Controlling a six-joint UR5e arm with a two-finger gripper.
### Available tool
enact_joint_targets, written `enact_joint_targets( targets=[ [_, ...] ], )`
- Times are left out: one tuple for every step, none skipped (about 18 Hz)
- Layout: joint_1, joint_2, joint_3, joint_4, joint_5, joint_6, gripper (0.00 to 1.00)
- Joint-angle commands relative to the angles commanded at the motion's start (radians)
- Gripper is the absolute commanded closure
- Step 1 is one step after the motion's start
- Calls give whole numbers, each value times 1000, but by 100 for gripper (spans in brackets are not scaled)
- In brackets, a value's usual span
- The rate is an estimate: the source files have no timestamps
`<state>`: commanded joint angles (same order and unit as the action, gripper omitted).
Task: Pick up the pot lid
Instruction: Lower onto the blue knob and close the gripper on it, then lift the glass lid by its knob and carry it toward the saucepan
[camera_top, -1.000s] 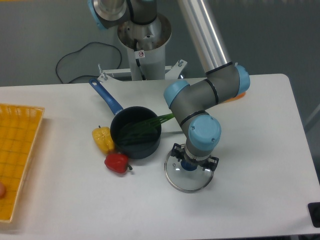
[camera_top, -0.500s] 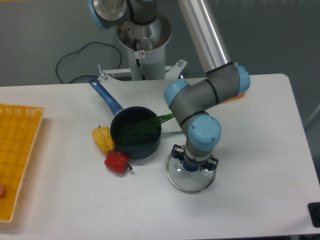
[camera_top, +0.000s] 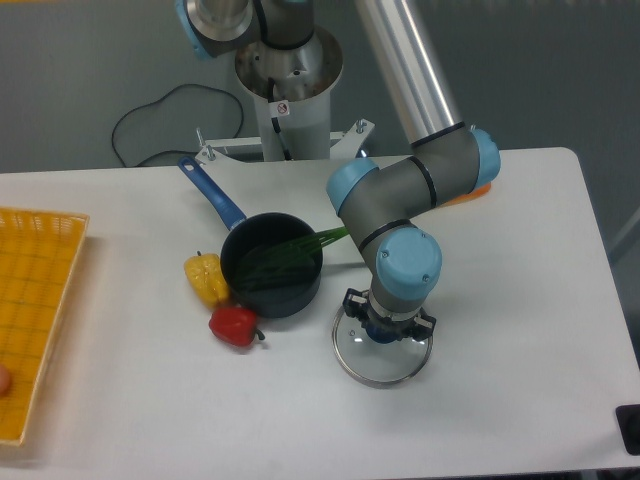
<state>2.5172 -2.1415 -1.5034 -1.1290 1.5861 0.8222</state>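
Note:
Low over the glass pot lid (camera_top: 382, 367), my gripper (camera_top: 381, 329) points down at its dark blue knob (camera_top: 381, 336). The lid lies flat with its metal rim around the knob. Parts of the gripper show on both sides of the knob, and its body hides the lid's back edge. Whether the fingertips press on the knob cannot be made out.
A black pot (camera_top: 272, 300) with a blue handle (camera_top: 212, 190) and a green leafy item (camera_top: 322, 239) inside stands left of the lid. Beside it lie a yellow pepper (camera_top: 207, 279) and a red one (camera_top: 233, 326). An orange crate (camera_top: 35, 320) is far left.
The lid has shifted very slightly to the right and toward the front since the earliest frame. My arm has hardly moved.

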Motion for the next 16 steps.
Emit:
enact_joint_targets(
  targets=[
    [0,0,8,-2,2,0,52],
    [0,0,15,-3,3,0,52],
    [0,2,25,-5,3,0,52],
    [-2,3,32,-8,3,2,52],
    [-2,6,43,-24,3,3,52],
    [-2,12,51,-46,3,17,52],
    [-3,20,49,-66,3,38,52],
    [-3,29,51,-78,2,58,52],
    [-3,40,52,-87,0,70,52],
    [-3,47,54,-104,-2,83,52],
    [-3,54,60,-126,0,97,52],
    [-3,61,66,-149,2,112,52],
    [-3,67,72,-167,2,130,52],
    [-6,72,78,-173,0,144,52],
    [-8,80,81,-176,-5,147,52],
    [-11,84,86,-179,-6,149,52]
  ],
)
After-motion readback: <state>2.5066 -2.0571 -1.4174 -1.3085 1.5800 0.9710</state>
